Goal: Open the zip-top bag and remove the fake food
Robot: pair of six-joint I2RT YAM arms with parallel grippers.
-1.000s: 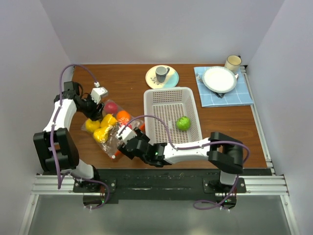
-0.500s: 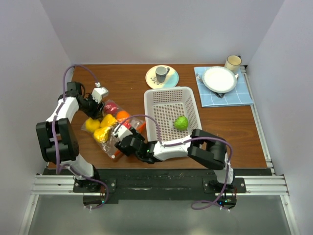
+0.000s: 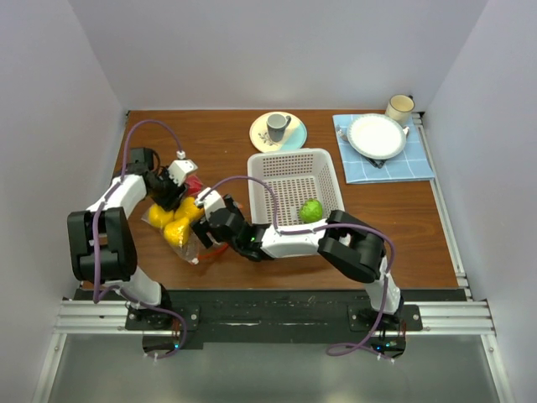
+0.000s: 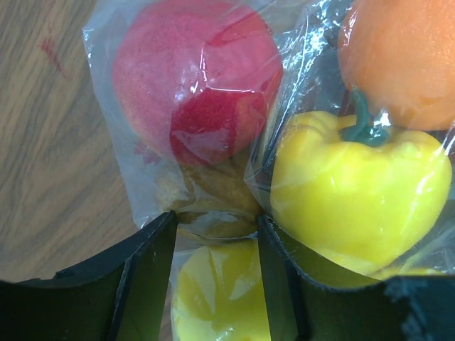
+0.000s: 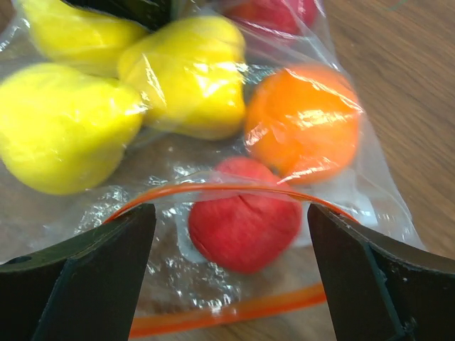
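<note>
The zip-top bag [image 5: 170,277] lies on the surface [image 3: 226,138] with its long axis running from the right gripper [image 5: 227,213] at the mouth end away to the left gripper [image 4: 217,227] at the closed end.

The right jaws are released and spread wide, grasping nothing. They stand on either side of the mouth. Between them one lip of the orange-red zip strip [image 5: 213,188] arches up, while the other lip lies flat, nearer the wrist. So the bag looks to be already open.

Straight ahead of these jaws, just under the raised lip, sits a red fruit [image 5: 245,224]. Beyond it are an orange piece [image 5: 302,124], ahead and to the right, and two yellow pieces [image 5: 60,124], ahead and to the left.

The left jaws are partly clenched on the bag's closed end, with bunched plastic and a brown piece filling the gap. This looks like an anchoring hold.

The right arm is nearer the opening, so reaching straight in for the red fruit seems the natural next move. One green fruit [image 3: 311,210] already lies in the white basket [image 3: 260,180].
</note>
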